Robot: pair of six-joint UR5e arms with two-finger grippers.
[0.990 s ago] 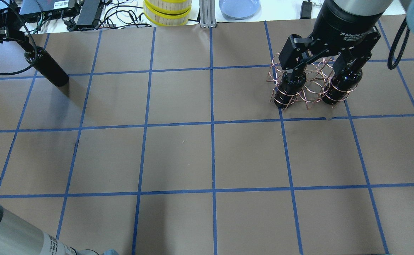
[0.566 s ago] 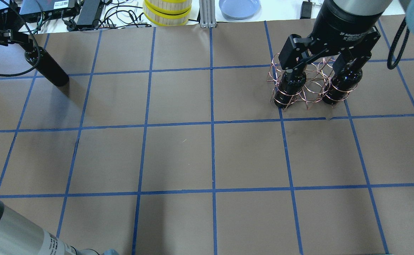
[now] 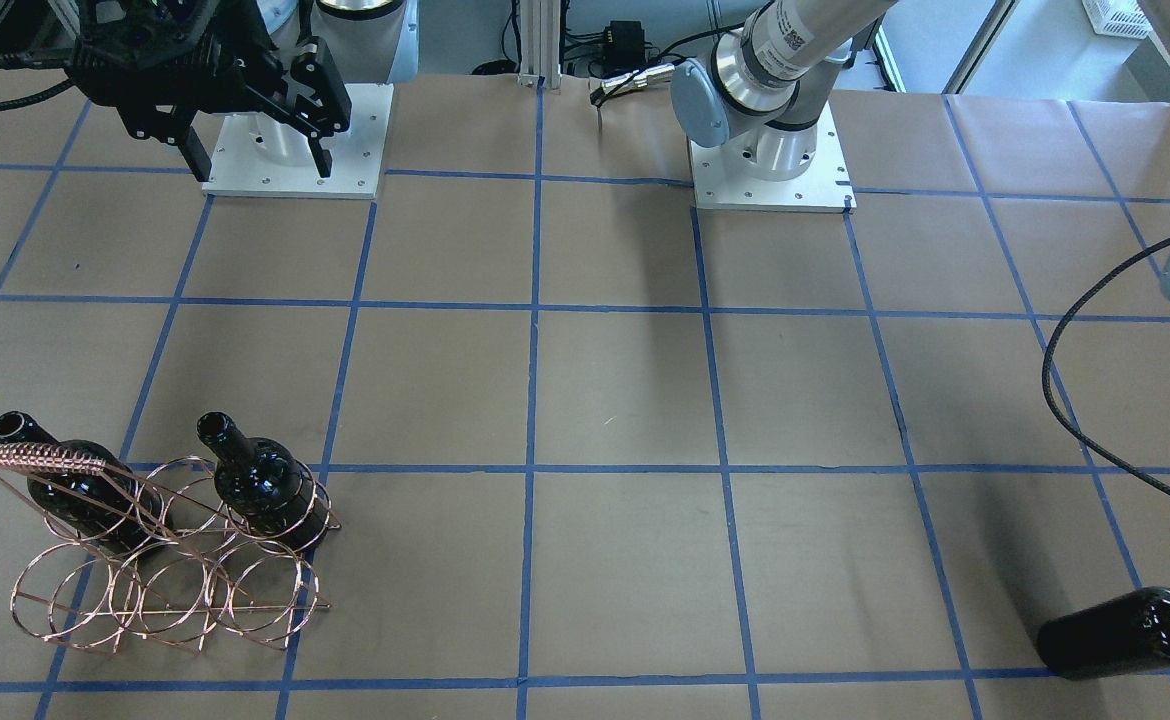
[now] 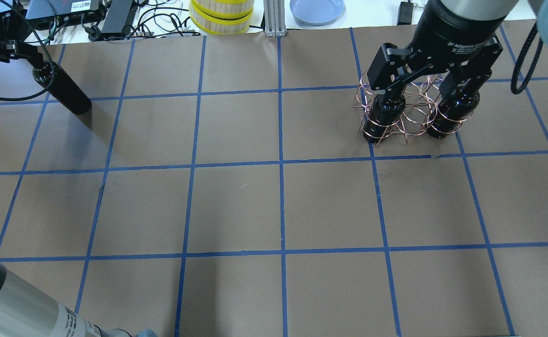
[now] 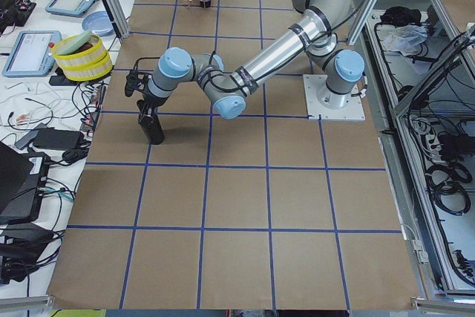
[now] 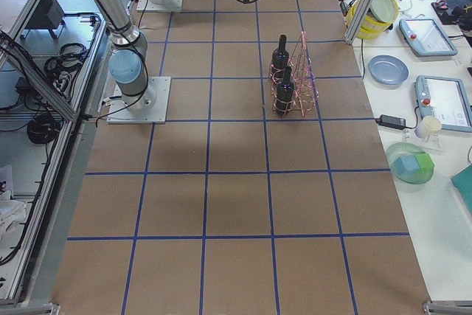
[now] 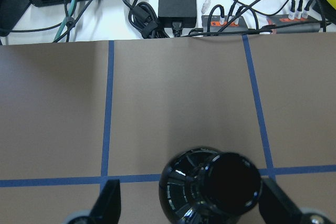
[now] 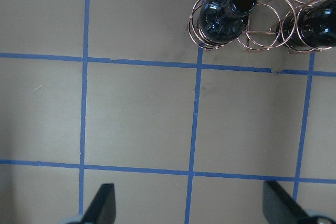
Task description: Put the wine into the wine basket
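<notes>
The copper wire wine basket [image 4: 410, 110] stands at the far right of the table, at the lower left in the front view [image 3: 165, 580]. Two black wine bottles [image 3: 265, 480] [image 3: 75, 490] stand in its end rings, as in the right wrist view [image 8: 223, 17]. My right gripper [image 4: 424, 86] hangs high above bare table on my side of the basket, open and empty. A third black bottle [image 4: 65, 93] stands on the table at the far left. My left gripper [image 7: 192, 205] is open, with a finger [image 7: 107, 203] on each side of that bottle's neck [image 7: 231, 182] and apart from it.
Beyond the table's far edge are yellow-rimmed round containers [image 4: 221, 16], a blue plate [image 4: 317, 9], an aluminium post [image 4: 274, 18], and cables and black boxes [image 4: 91, 14]. The arm bases [image 3: 770, 165] stand on the robot's side.
My right gripper has stayed where it was, still open. My left gripper has edged a little at the bottle's neck. The bottles have not moved.
</notes>
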